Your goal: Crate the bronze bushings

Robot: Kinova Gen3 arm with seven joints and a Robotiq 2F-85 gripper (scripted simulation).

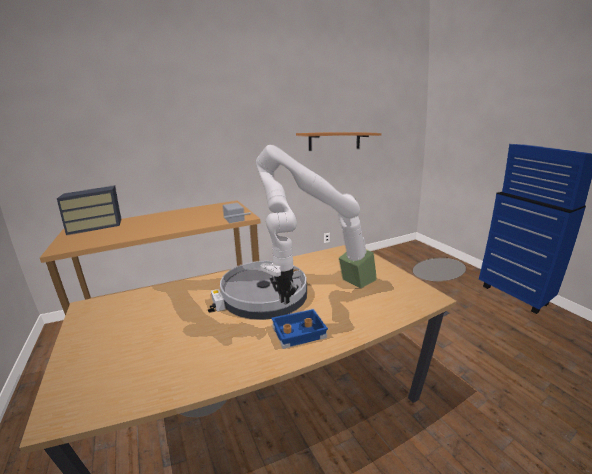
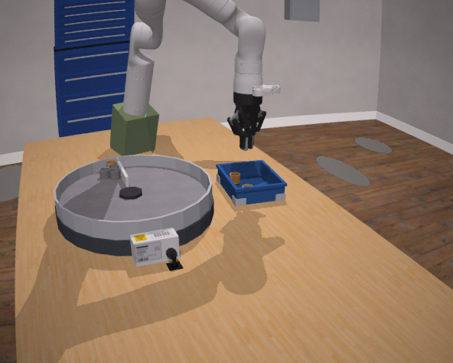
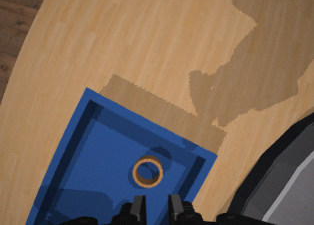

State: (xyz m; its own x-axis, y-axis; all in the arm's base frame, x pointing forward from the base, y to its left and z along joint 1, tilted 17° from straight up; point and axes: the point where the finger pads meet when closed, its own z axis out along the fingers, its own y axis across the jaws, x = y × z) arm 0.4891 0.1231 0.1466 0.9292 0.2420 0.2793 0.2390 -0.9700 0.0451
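Observation:
The blue crate [image 2: 251, 181] stands on the table to the right of the grey turning table [image 2: 132, 199]. Two bronze bushings [image 2: 234, 178] [image 2: 247, 185] are inside the crate; they also show in the top view [image 1: 287, 329] [image 1: 308, 322]. My gripper [image 2: 246, 146] hangs well above the crate's back left corner, fingers nearly together with nothing between them. In the wrist view one bushing [image 3: 148, 172] lies in the crate [image 3: 120, 172] below my fingertips. On the turning table, one bronze bushing [image 2: 110, 163] and two grey bushings [image 2: 103, 173] [image 2: 114, 173] sit by a white divider [image 2: 123, 173].
The arm's green pedestal [image 2: 134, 128] stands behind the turning table. A white control box [image 2: 154, 246] with a black knob sits at the turning table's front rim. A black hub [image 2: 130, 193] marks the turning table's centre.

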